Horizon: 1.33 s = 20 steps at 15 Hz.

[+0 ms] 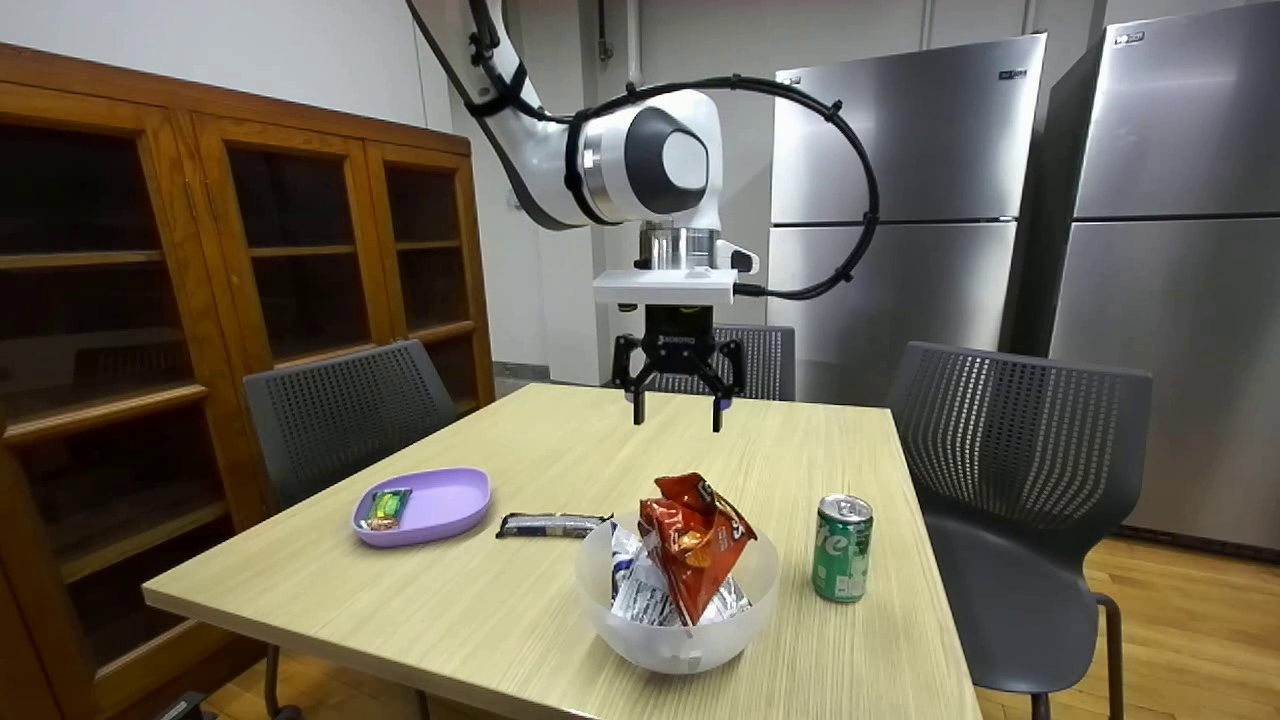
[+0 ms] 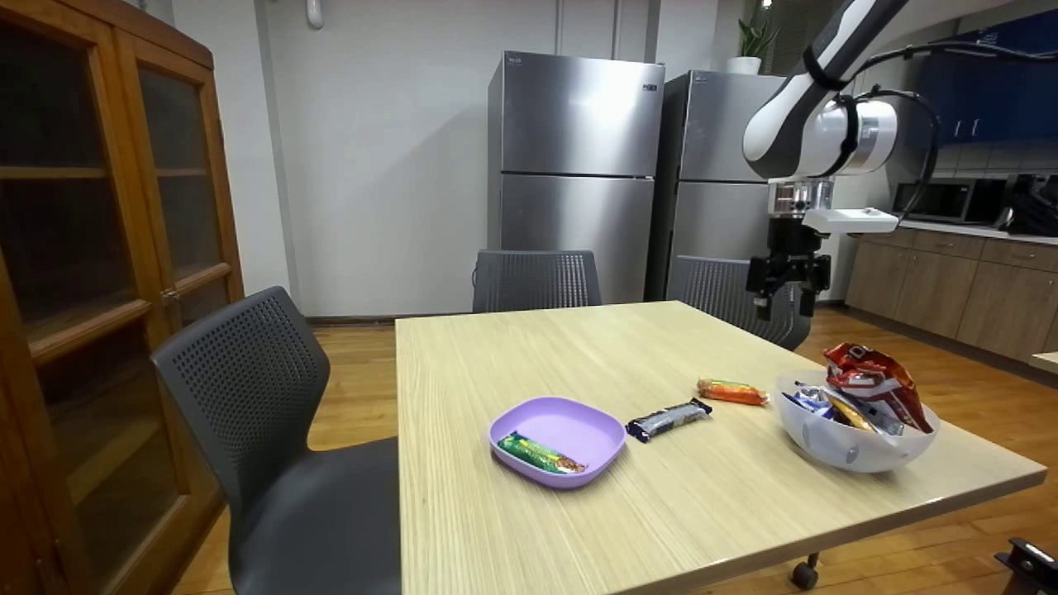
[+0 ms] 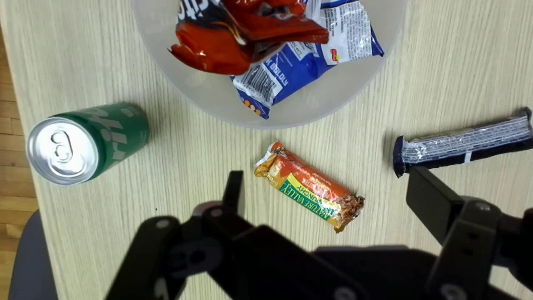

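Note:
My gripper (image 1: 678, 412) is open and empty, fingers pointing down, well above the table; it also shows in an exterior view (image 2: 785, 307) and in the wrist view (image 3: 329, 196). Between its fingers in the wrist view, an orange and green granola bar (image 3: 310, 187) lies on the table below. That bar shows in an exterior view (image 2: 731, 392). A dark bar with a silver back (image 3: 466, 143) lies near the right finger. A translucent bowl (image 1: 680, 655) holds a red chip bag (image 1: 690, 540) and blue and silver packets (image 3: 300, 71). A green can (image 3: 112, 135) stands beside the bowl.
A purple tray (image 2: 570, 417) with a green-wrapped bar (image 2: 537, 453) sits on the wooden table (image 1: 330, 600). Dark chairs (image 1: 350, 410) stand round the table. A wooden cabinet (image 1: 290, 250) and steel refrigerators (image 2: 579, 165) stand behind.

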Tool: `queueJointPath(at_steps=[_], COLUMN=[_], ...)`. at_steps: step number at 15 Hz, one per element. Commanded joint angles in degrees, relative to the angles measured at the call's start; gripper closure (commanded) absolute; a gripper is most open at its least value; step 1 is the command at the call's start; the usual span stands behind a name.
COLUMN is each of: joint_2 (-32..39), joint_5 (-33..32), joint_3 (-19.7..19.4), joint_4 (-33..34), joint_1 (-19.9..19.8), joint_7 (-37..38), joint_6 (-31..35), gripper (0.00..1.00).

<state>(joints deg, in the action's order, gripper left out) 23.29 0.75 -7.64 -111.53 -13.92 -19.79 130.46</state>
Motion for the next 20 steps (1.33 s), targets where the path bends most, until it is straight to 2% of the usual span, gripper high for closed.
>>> queueJointPath(at_steps=[1,3,4,5,9,20], joint_2=[-1.14,-1.28,-0.40,-0.01,0.52,0.80], joint_5=[0.39,-0.66,-0.57,-0.13,-0.22,-0.17], joint_3=[-0.01,-0.31,1.96,0.48,2.22,1.96], joint_4=[0.44,0.18,-1.65,-0.04,-0.78,-0.77], joint_1=[0.17,0.27,4.35,0.24,4.77,3.95], joint_7=[4.55,5.29,10.40,4.38,9.31,9.22], joint_6=[-2.87,-3.00,-0.15,-0.90,-0.72,-0.71], gripper=[0.00,0.00,0.00,0.00,0.00,0.00])
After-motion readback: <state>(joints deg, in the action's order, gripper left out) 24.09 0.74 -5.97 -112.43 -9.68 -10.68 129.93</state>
